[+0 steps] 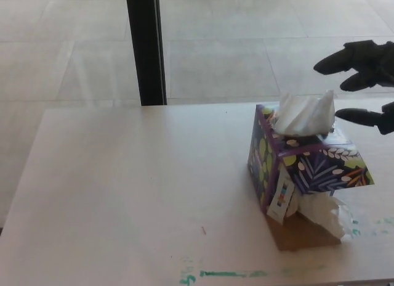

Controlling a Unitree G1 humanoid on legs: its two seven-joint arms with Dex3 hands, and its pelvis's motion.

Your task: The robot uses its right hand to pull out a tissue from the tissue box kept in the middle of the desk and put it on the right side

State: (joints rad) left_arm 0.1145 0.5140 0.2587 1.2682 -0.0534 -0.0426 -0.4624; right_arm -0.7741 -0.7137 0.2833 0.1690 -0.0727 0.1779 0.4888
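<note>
A pale, matte desk top [135, 193] fills most of the view, with a light tiled floor [234, 45] beyond its far edge and a black upright post [145, 45] rising from behind the desk, left of centre. Smears of green marker [228, 274] run along the desk's near edge.

On the right half of the desk sits the purple cardboard tissue box printed with green, white and orange leaves [301, 169], tilted, one corner toward the camera. A small label with coloured marks [281, 196] hangs on its near face — the writing is too small to read. A white tissue [305, 113] stands up crumpled from the top opening, and more crumpled white paper [323, 215] lies against the box's near right side, over a brown patch [301, 233] on the desk.

The robot's black right hand [363, 82] comes in from the right edge, just right of the standing tissue — fingers [335, 63] spread apart, gripping nothing, thumb tip close beside the tissue without touching.
</note>
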